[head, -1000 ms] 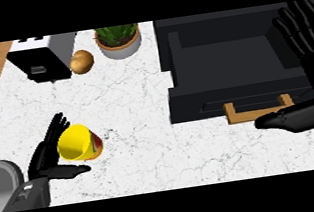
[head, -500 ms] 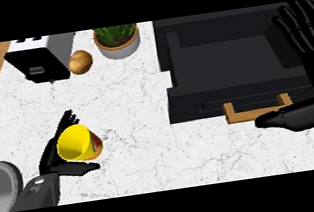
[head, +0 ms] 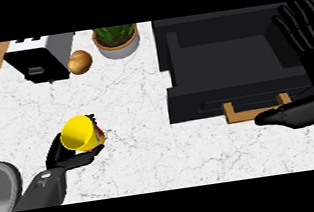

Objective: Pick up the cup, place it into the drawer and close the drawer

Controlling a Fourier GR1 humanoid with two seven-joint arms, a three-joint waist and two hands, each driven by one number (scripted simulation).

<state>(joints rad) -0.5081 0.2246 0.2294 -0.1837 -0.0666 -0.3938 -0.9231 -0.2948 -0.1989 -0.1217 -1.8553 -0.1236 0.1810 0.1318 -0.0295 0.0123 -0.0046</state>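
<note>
The yellow cup (head: 80, 134) is at the counter's lower left, tilted so its mouth faces up toward me, with a bit of red at its base. My left hand (head: 69, 159) is curled round it, thumb below and fingertips showing behind its rim. The black drawer (head: 184, 69) stands pulled out at the upper right, its inside bare, with a wooden handle (head: 257, 107) on its front. My right hand (head: 309, 51) rests open at the right edge over the drawer's right side, fingers pointing up and thumb (head: 291, 112) stretched left just below the handle.
A black and white toaster (head: 38, 59), a brown potato (head: 79, 62) and a potted plant (head: 115, 37) stand along the far edge of the white marble counter (head: 143, 145). Wooden floor shows beyond the counter's left edge.
My left hand has closed in on the yellow cup and its fingers have wrapped round it; the cup has shifted slightly right and tipped. The right hand has stayed still.
</note>
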